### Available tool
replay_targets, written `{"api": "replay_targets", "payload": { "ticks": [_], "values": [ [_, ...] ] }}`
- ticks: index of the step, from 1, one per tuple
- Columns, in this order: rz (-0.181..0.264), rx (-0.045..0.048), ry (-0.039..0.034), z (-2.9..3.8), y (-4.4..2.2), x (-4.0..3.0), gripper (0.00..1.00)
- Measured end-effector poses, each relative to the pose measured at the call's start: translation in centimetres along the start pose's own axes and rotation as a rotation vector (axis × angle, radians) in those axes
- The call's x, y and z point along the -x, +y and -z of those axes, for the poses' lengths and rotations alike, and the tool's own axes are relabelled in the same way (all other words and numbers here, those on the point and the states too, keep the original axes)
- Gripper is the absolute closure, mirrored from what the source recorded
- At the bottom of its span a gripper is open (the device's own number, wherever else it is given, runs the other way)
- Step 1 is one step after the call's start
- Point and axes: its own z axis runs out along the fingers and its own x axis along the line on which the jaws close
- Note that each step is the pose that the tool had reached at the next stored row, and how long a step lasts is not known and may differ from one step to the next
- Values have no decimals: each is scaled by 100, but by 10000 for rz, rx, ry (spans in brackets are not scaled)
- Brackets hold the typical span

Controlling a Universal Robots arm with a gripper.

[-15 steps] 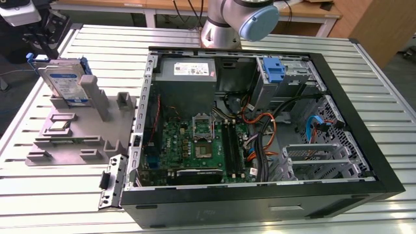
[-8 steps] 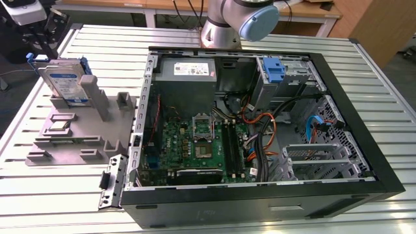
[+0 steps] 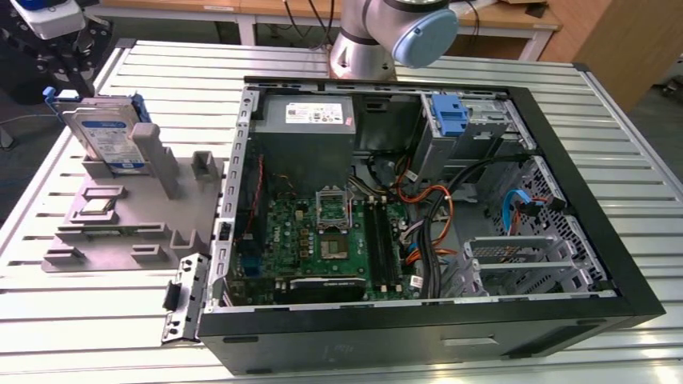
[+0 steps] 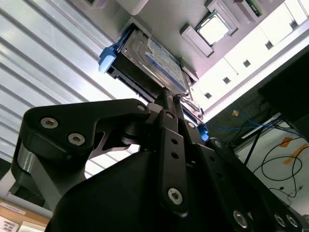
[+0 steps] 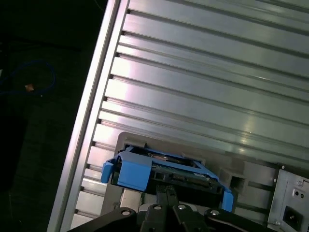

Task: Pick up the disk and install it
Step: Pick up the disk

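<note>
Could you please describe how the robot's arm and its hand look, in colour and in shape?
The arm is a round, silver-grey metal tube, and its joint carries a light blue round cap. In the second wrist view, the hand is matt black, built of flat linked bars with rounded ends, which are fastened by small silver screws.

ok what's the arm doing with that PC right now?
The robot arm is at the pick-up stage. Its gripper is right at the edge of the silver-grey hard drive with blue side rails, which stands upright in the grey plastic fixture on the slatted metal table. The drive is not installed in the open black computer case.
</note>
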Motion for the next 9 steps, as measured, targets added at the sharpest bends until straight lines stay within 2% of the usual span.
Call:
{"api": "replay_targets", "payload": {
  "ticks": [5, 9],
  "values": [
    [80, 0, 3, 0, 0, 0, 90],
    [612, 1, 21, -1, 0, 0, 90]
  ]
}}
